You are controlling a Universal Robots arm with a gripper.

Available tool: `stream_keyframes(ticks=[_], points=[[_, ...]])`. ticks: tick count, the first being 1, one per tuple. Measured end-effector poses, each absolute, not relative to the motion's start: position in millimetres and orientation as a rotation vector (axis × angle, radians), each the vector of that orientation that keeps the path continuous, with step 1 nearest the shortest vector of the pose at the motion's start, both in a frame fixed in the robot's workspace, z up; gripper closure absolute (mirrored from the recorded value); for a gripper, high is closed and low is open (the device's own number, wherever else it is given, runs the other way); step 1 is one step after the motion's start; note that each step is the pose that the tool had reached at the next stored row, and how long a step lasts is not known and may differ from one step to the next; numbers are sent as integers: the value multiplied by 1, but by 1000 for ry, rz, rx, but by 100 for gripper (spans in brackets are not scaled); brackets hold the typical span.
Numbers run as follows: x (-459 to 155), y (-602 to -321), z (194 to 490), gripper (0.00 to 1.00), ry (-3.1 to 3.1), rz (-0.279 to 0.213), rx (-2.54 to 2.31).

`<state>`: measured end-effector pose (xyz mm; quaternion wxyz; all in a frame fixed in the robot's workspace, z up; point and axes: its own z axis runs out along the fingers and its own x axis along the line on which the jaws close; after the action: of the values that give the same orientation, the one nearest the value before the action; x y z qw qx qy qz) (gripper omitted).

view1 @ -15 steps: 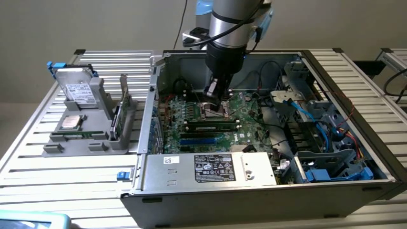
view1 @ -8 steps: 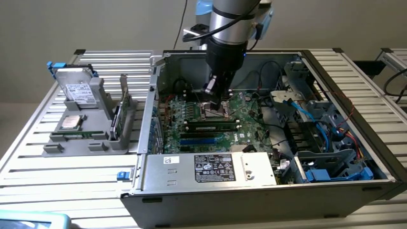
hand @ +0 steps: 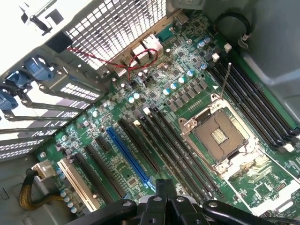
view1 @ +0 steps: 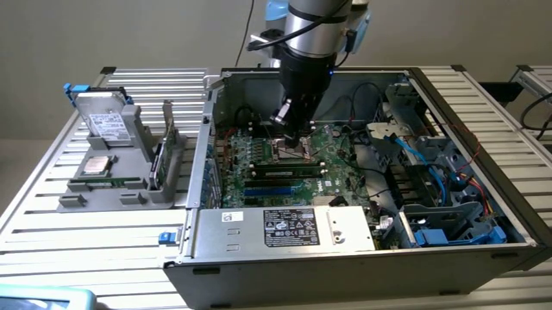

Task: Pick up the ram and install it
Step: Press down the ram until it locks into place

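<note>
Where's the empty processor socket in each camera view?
Exterior view: the processor socket sits mid-picture, on the green motherboard.
Wrist view: the processor socket is the square metal-framed opening beside the long dark slots.
Shared landmark: the blue slot, past those dark slots.

You have the open computer case [view1: 483, 258] on the slatted surface [view1: 86, 239], its motherboard [hand: 187, 79] directly beneath the hand. Just below the hand sits the empty processor socket [hand: 220, 136]; well off to the side stands a grey parts holder [view1: 121, 174].
</note>
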<state>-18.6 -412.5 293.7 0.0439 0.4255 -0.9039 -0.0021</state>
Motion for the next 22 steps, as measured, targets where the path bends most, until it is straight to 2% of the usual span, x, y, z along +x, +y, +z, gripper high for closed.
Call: stream_keyframes(ticks=[22], points=[[-19, -412, 302, 89, -2903, -3, 931]])
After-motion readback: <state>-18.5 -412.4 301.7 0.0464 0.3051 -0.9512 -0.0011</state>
